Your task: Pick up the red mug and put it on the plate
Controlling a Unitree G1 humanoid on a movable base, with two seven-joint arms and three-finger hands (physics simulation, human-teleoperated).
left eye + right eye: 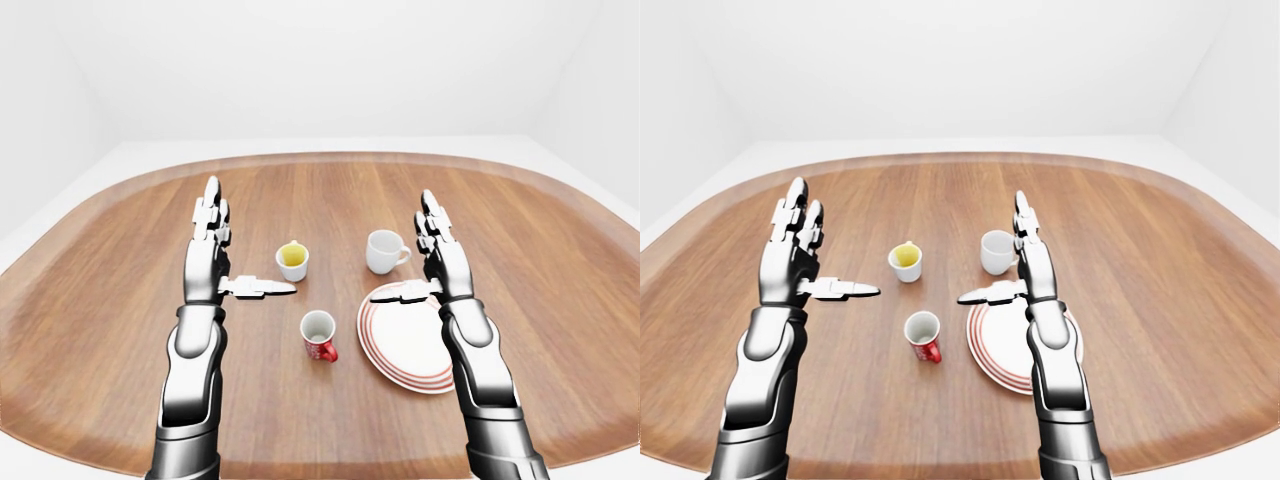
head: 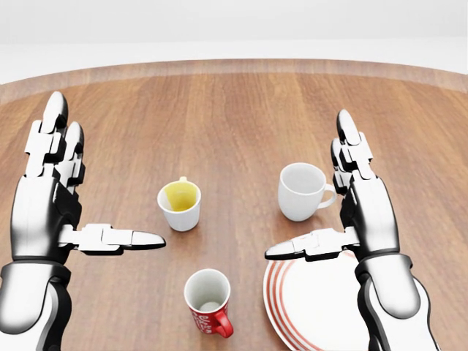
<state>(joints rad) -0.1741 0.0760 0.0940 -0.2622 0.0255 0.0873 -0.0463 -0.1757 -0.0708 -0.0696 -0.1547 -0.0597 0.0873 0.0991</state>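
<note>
Both hands spread empty; red mug [image 2: 208, 301] upright, handle toward plate [image 1: 408, 340].

Both my arms reach forward side by side, well apart, palms facing each other. My left hand [image 2: 47, 205] is open, its fingers [image 2: 55, 139] straight up and thumb pointing right; my right hand [image 2: 362, 208] mirrors it, thumb pointing left, holding nothing.

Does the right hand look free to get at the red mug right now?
Probably yes. The right hand is open above the plate, and the red mug stands alone on bare table beside the plate, nothing between them.
</note>
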